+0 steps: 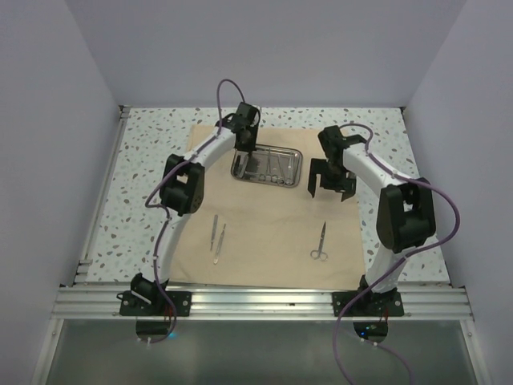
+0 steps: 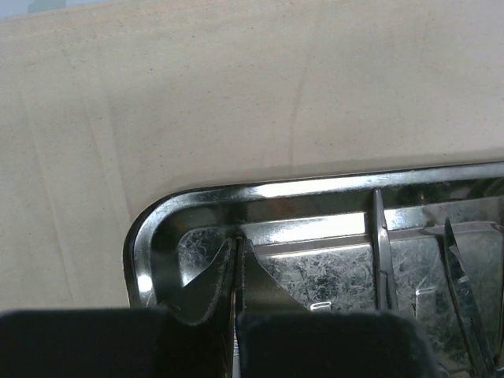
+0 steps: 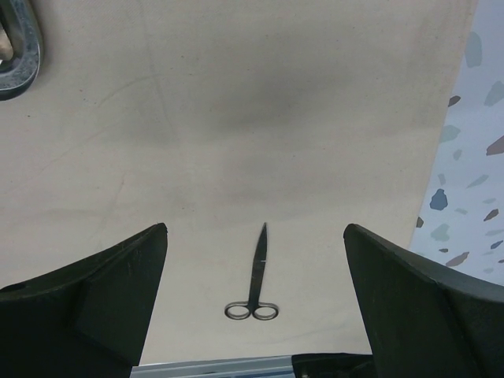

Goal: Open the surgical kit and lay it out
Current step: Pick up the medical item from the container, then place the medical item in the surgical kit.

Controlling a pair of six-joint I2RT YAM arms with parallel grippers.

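The left gripper (image 2: 236,246) stands with its jaws pressed together just inside a corner of the steel tray (image 2: 146,236), slim instruments (image 2: 381,244) lying beside them; whether they pinch anything cannot be told. The right gripper (image 1: 330,186) hangs with jaws spread wide, scissors (image 3: 255,277) lying between them on the beige cloth wrap (image 3: 236,118) below.

The beige cloth wrap (image 1: 264,233) lay open and flat on the tabletop (image 1: 144,184). The small shiny steel tray (image 1: 300,168) sat on it at 12 o'clock, long side across, with several thin steel instruments (image 1: 276,166) inside. Slim steel scissors (image 1: 320,243) lay on the cloth at 4 o'clock, tips toward 12, rings toward 6. Two slim tweezer-like tools (image 1: 215,234) lay side by side at 8 o'clock.
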